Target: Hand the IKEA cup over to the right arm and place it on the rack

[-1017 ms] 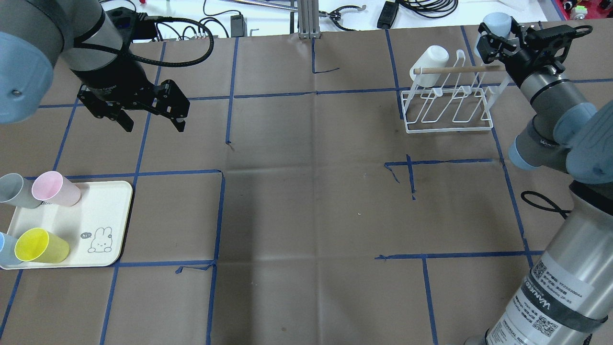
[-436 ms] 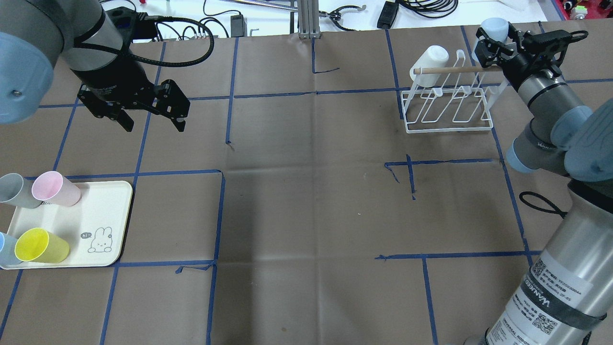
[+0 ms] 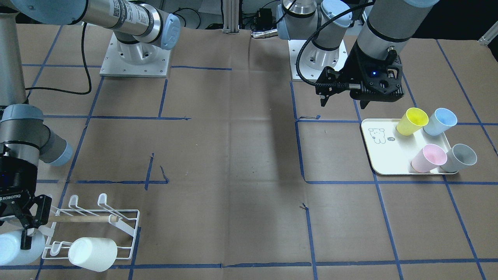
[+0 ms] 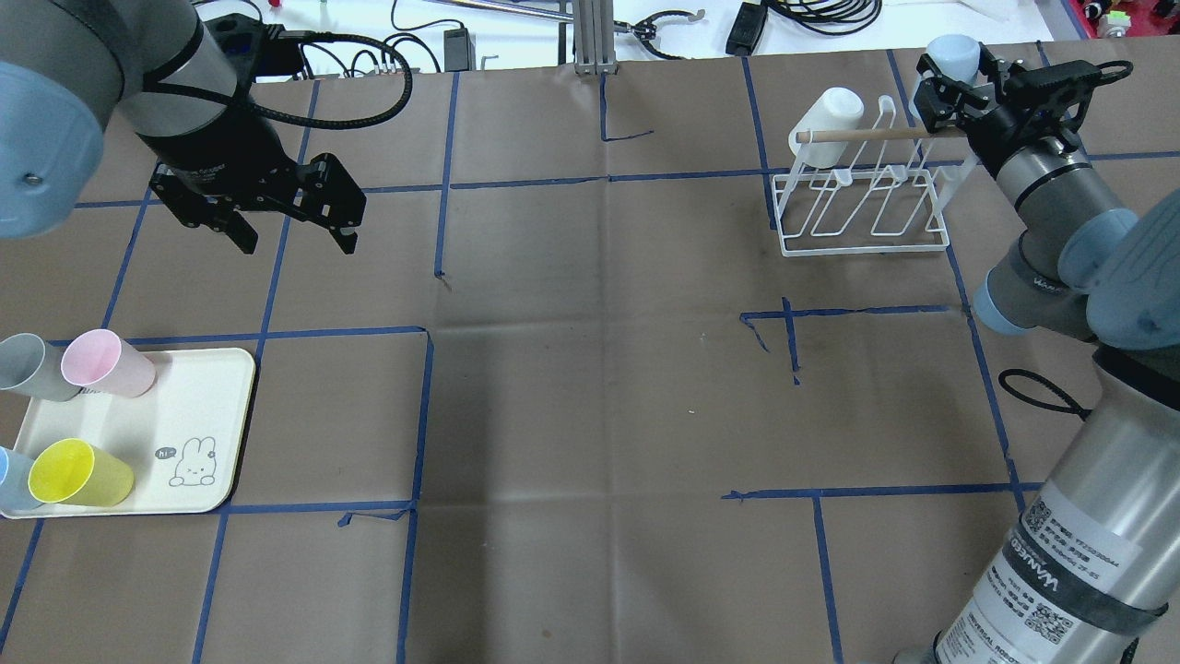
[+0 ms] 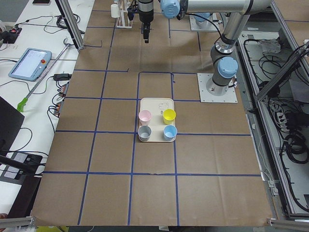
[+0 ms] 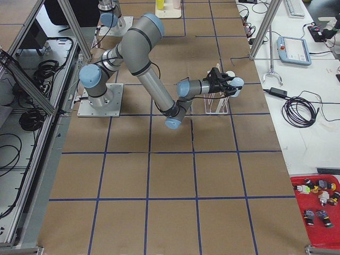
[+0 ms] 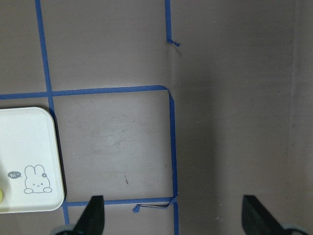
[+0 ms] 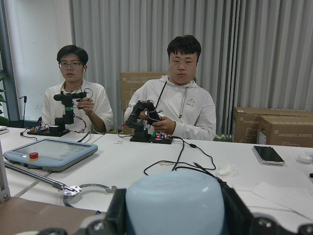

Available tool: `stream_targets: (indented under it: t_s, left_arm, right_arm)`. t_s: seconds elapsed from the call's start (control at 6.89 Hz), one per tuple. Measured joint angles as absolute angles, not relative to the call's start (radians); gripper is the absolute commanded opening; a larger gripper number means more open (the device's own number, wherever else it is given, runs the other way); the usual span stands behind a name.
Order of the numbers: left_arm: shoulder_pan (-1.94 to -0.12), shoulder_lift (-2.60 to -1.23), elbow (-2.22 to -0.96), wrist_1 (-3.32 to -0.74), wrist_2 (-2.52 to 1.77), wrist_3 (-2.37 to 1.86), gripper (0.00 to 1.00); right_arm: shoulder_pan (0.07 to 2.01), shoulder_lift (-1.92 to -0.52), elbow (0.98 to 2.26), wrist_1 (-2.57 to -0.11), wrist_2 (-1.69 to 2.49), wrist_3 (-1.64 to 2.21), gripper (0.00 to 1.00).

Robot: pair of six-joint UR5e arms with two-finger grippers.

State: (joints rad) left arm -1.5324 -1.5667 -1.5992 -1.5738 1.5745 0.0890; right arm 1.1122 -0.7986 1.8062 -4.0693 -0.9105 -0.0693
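Cream tray (image 4: pixel 198 392): unmoved at the near left corner of the brown-paper bench (image 4: pixel 590 387). It carries a pink cup (image 4: pixel 106 362), a grey cup (image 4: pixel 32 367), a yellow cup (image 4: pixel 78 472) and a blue cup (image 4: pixel 7 480), plus a rabbit drawing (image 4: pixel 194 464) with "hi" in a speech bubble.
Left end effector (image 4: pixel 297 242): where it was a second ago. It hangs over bare bench beyond the tray, pointing down, fingers spread wide with nothing between them.
White wire rack (image 4: pixel 867 247): unchanged on the far right. A white cup (image 4: pixel 827 124) sits tilted over an end prong, by one end of the wooden dowel (image 4: pixel 876 135).
Right arm (image 4: pixel 1060 184): wrist turned slightly since a second ago, reaching past the rack's other end.
Right end effector (image 4: pixel 955 74): white ROBOTIQ lettering shows in the front-facing view, and the fingers are clamped on the pale blue cup (image 4: pixel 951 51).
Pale blue cup: shifted only a little. It is held in the air just beyond the dowel's right end, on no prong.
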Motion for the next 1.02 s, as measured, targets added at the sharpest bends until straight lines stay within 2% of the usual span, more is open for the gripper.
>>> stream_targets:
  t_s: [0.58,1.02]
  left_arm:
    - [-1.533,-1.566,-1.599,-1.573,1.574,0.086,0.99]
    - [-1.534,-1.567,-1.602,-1.573,1.575,0.086,0.99]
  right_arm:
    - [1.112,-0.810,1.808,-4.063,-0.917,-0.062,1.00]
    - [1.114,-0.909,1.827,-3.925,-0.923,-0.070,1.00]
